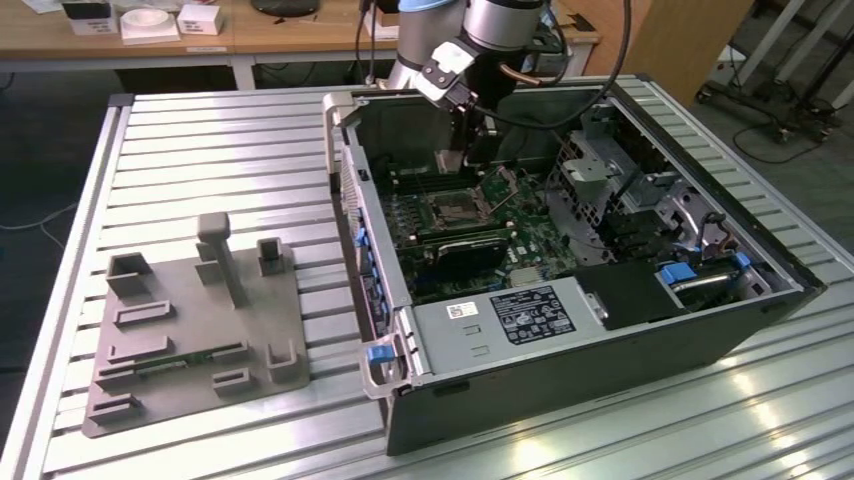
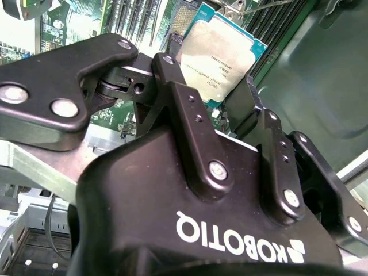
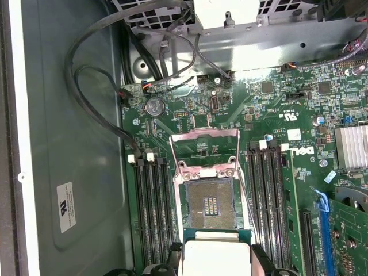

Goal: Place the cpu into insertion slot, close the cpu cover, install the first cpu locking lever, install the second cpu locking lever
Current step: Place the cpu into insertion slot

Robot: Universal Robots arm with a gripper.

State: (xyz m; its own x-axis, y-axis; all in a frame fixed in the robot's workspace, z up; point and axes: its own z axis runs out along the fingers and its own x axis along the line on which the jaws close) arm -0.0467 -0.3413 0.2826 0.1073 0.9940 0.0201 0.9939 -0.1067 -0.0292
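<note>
My gripper (image 2: 211, 86) is shut on the cpu (image 2: 223, 54), a flat square chip with a silver-grey top and a green edge, gripped on two opposite sides. In the first wrist view the cpu (image 3: 215, 256) hangs just off one edge of the insertion slot (image 3: 211, 204), which lies open with its dark contact field bare. The cpu cover (image 3: 204, 150), a thin silvery frame, stands swung up on its hinge at the slot's far edge. In the exterior view my gripper (image 1: 455, 160) hangs inside the open computer case above the insertion slot (image 1: 454, 210).
Long black memory slots (image 3: 150, 207) flank the socket on both sides. Black cables (image 3: 95, 98) loop along the case wall. A finned heatsink (image 3: 352, 146) sits nearby. A white-labelled grey box (image 1: 534, 315) fills the case front. A grey fixture plate (image 1: 200, 330) lies on the slatted table.
</note>
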